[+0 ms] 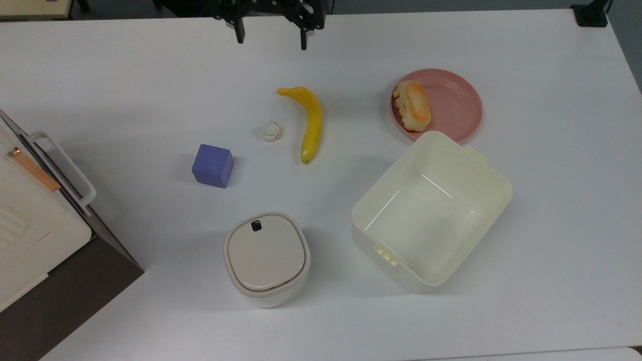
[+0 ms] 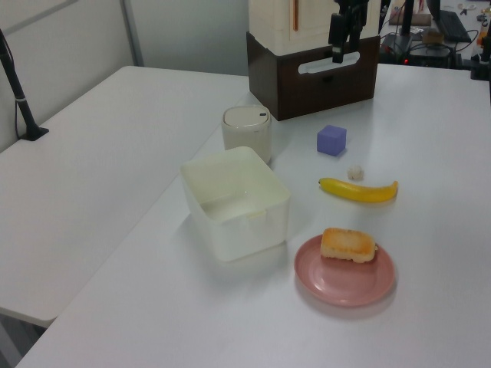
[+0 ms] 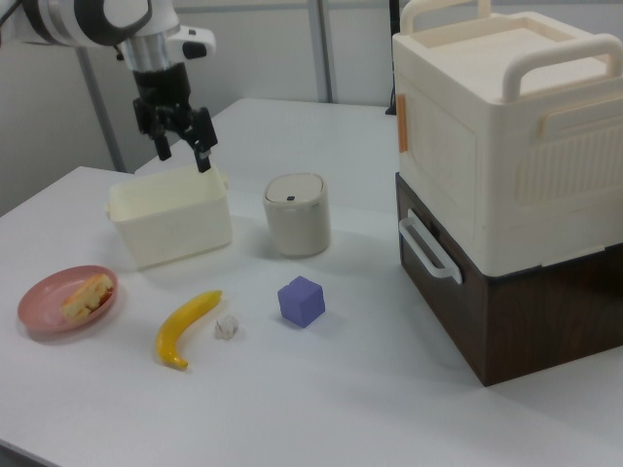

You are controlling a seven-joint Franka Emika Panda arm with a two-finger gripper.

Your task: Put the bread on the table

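The bread [image 1: 412, 105] [image 2: 348, 244] [image 3: 86, 295], a small loaf with a golden ridged crust, lies on the left part of a round pink plate [image 1: 456, 103] [image 2: 345, 285] [image 3: 39, 304]. The plate rests on the white table [image 1: 150, 75] [image 2: 430, 123] [image 3: 341, 389]. My gripper [image 1: 272, 40] [image 2: 337, 47] [image 3: 184, 156] hangs open and holds nothing. It is well above the table at the top view's upper edge, far to the left of the plate.
A yellow banana [image 1: 312, 123] and a tiny white lump [image 1: 271, 131] lie mid-table, beside a purple cube [image 1: 212, 165]. An open cream tub [image 1: 431, 210] sits right beside the plate. A lidded canister [image 1: 266, 258] and a large cream-and-brown box [image 1: 30, 225] stand in the top view's lower left.
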